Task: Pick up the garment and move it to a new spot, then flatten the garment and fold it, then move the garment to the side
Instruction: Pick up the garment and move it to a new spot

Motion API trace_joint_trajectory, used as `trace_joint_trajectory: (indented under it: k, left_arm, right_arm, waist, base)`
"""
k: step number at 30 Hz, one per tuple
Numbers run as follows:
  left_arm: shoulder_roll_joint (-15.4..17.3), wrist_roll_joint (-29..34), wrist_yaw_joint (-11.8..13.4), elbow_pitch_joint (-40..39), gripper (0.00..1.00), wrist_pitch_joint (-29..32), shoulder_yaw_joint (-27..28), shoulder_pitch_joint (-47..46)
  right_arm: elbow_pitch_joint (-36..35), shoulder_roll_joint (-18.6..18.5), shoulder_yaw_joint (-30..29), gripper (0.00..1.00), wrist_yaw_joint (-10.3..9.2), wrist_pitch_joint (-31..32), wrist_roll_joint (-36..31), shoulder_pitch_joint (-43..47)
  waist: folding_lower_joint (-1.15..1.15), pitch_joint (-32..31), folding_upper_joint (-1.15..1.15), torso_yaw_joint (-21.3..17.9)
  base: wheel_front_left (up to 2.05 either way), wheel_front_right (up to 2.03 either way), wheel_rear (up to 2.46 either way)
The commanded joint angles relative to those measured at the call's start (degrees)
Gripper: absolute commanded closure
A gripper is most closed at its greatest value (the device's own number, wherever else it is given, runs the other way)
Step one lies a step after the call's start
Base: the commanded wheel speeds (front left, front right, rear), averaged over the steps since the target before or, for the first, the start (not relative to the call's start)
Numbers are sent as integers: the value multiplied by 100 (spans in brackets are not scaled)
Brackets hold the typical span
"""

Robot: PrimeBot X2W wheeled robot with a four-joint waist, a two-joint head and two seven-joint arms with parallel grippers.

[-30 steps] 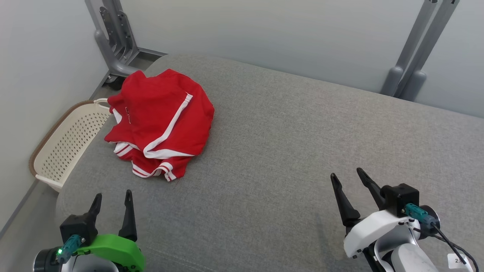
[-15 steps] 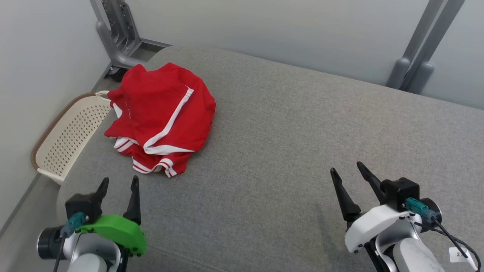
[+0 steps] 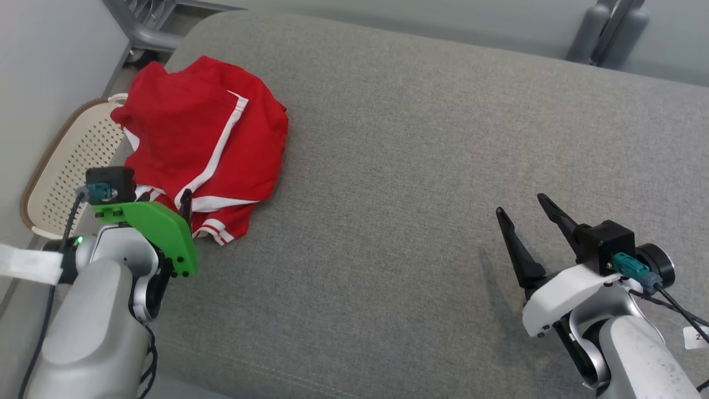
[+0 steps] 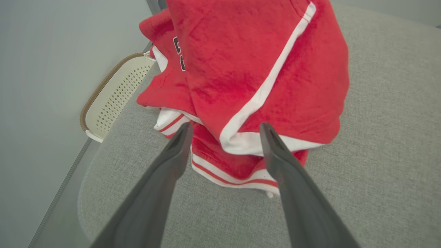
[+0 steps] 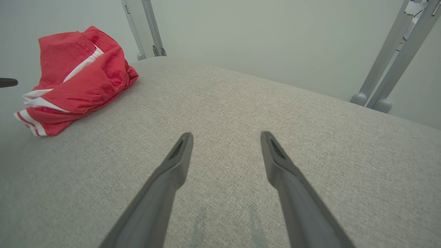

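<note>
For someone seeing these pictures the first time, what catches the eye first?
The crumpled red garment with white stripes, at the far left of the grey cushion. The open left gripper, green-cased, points at its near edge; the right gripper hangs open over bare cushion.

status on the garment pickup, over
Left pincer open at garment hem, no grip yet. Right pincer open over couch. Basket beside couch, not in the way.

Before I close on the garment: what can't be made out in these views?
Left hand: head view, its green cover hides one finger; contact with the garment unclear.
Garment's black print: left wrist view, tucked into a fold, unreadable.
Basket: head view, partly behind garment and arm.
</note>
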Motion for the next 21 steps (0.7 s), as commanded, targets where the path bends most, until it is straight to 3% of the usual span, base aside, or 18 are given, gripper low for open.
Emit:
trace_joint_trajectory:
  k: [1, 12, 13, 14, 15, 21]
  left_arm:
    - [32, 19, 29, 138, 0, 154, -18, -301]
    - [157, 49, 294, 836, 0, 524, -16, -824]
    - [161, 49, 303, 869, 5, 500, -15, -841]
    - [162, 59, 324, 884, 56, 440, -7, -876]
    - [143, 53, 327, 907, 100, 391, -1, -892]
    - [94, 49, 398, 993, 100, 261, 1, -935]
  right_arm:
    - [-97, -76, -13, 0, 0, 52, -42, -73]
    - [-290, -187, 78, 0, 0, 147, -57, -127]
    - [-280, -186, 86, 0, 0, 137, -55, -129]
    - [-267, -182, 94, 0, 0, 129, -52, -130]
    - [-252, -178, 102, 0, 0, 117, -49, -130]
    - [-153, -156, 159, 0, 0, 80, -20, -149]
  waist:
    - [0, 510, 0, -235]
    - [0, 891, 0, -415]
    - [0, 889, 0, -424]
    - [0, 885, 0, -430]
    - [0, 877, 0, -435]
    - [0, 772, 0, -461]
  base:
    - [0, 0, 0]
    - [0, 0, 0]
    - [0, 0, 0]
    - [0, 0, 0]
    - [0, 0, 0]
    - [0, 0, 0]
